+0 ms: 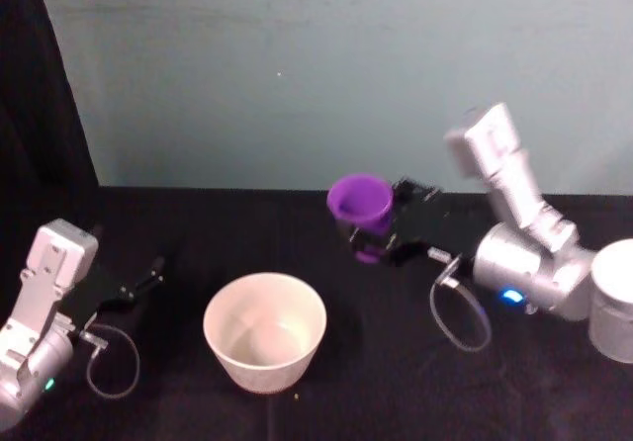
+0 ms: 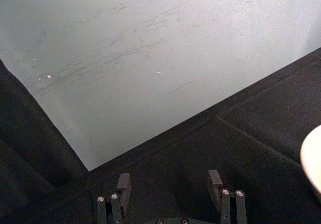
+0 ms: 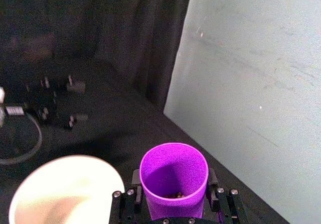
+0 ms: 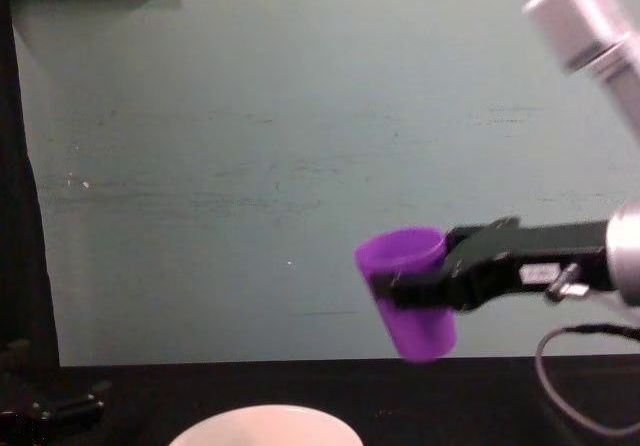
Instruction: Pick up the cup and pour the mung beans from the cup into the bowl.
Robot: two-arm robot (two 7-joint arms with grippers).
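Head view: the right gripper (image 1: 381, 228) clamps the purple cup (image 1: 361, 202) aloft, beyond and right of the white bowl (image 1: 265, 330); the left gripper (image 1: 148, 275) sits left of the bowl. Left wrist: its fingers (image 2: 123, 185) stand wide apart. Right wrist: mung beans (image 3: 175, 195) lie in the cup. Chest: the cup tilts slightly, higher than the bowl.

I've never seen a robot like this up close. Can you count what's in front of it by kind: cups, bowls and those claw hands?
purple cup: 1
white bowl: 1
grippers: 2, the left gripper open over the table and the right gripper shut on the purple cup
Total: 4
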